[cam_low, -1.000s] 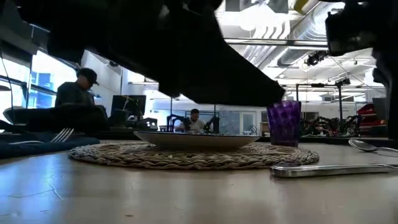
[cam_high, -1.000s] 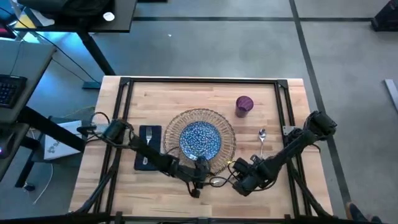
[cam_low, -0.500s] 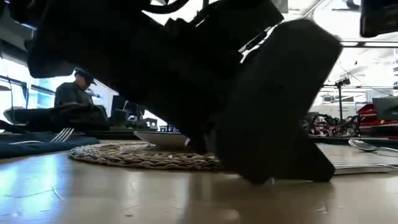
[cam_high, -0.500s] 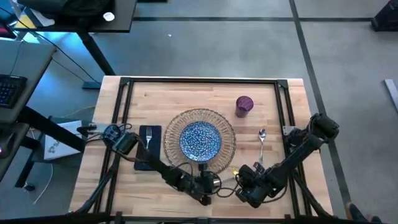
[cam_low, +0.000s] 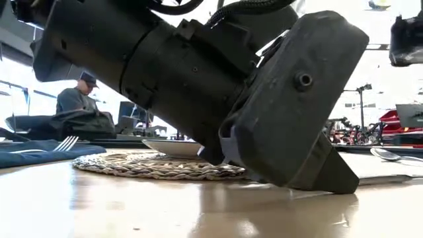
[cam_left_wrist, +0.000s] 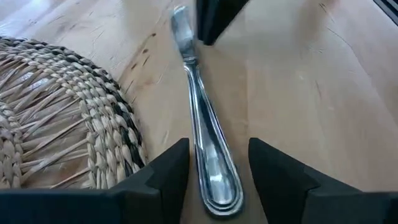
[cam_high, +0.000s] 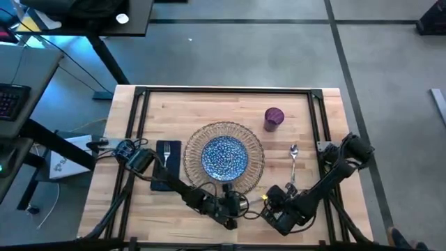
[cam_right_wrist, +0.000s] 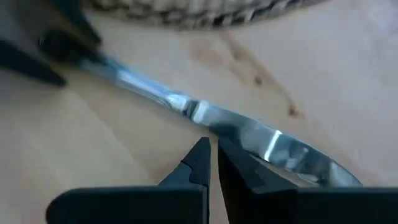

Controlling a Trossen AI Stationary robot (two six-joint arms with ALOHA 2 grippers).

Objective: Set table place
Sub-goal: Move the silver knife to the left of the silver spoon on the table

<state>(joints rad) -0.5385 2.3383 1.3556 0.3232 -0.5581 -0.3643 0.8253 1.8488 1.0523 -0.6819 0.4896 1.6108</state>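
So the place setting sits mid-table [cam_high: 209, 111], which is light butcher-block wood with a black rail frame. There's a round woven wicker mat [cam_high: 224, 155] with a blue-white speckled plate [cam_high: 224, 155] centered on it. A dark navy napkin [cam_high: 166, 164] lies just left of the mat with a fork [cam_high: 167, 155] on top. A silver spoon [cam_high: 294, 159] is off to the right, and a small purple cup [cam_high: 274, 117] stands beyond it.

A shiny silver knife [cam_left_wrist: 205, 137] lies flat on the wood at the near edge, just beside the mat's rim. The left gripper [cam_left_wrist: 217, 180] is down low with its jaws spread, straddling the knife's handle. The right gripper [cam_right_wrist: 213, 163] is at the blade end, fingers pinched nearly together, gripping nothing.
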